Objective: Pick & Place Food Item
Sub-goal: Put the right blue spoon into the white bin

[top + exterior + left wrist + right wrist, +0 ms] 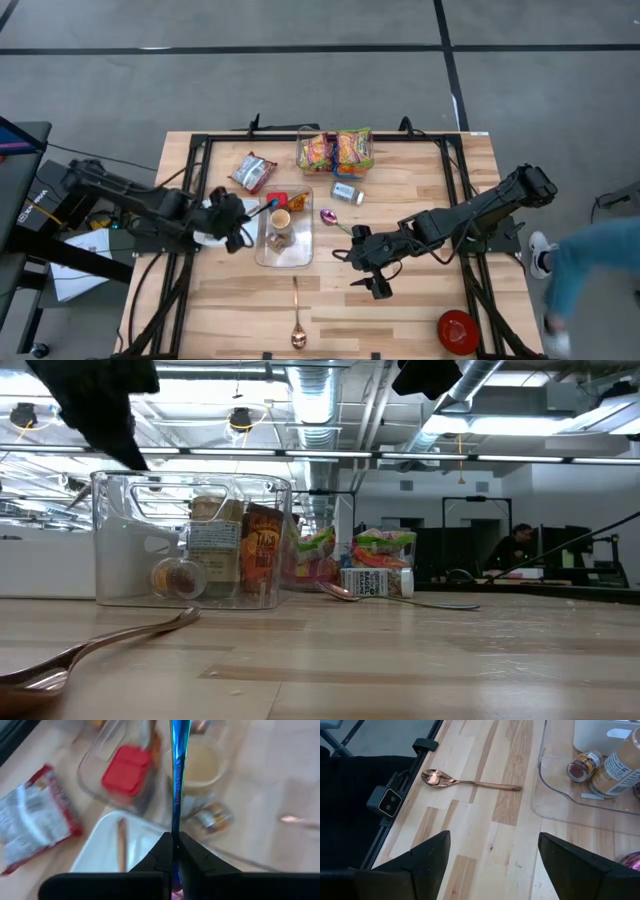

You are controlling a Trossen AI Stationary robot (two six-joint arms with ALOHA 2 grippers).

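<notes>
My left gripper (175, 851): clamped on blue utensil (177, 775), over white tray (283, 232).
My right gripper (492, 852): spread wide above table (485, 827).

Both arms matte black, chunky jointed links w/ rounded housings. Left arm (120, 195): black cables looping off its base end, white lettering on the base block. Right arm (470, 212): boxy segments, bulkier housing at the far joint. Left tool (172, 851): two black fingers, angular, tapering to a narrow V, faint seam lines on the faces. Right tool (492, 857): two broad black fingers, flat wedge shapes w/ bevelled edges, smooth plastic look, no visible markings or screws.
</notes>
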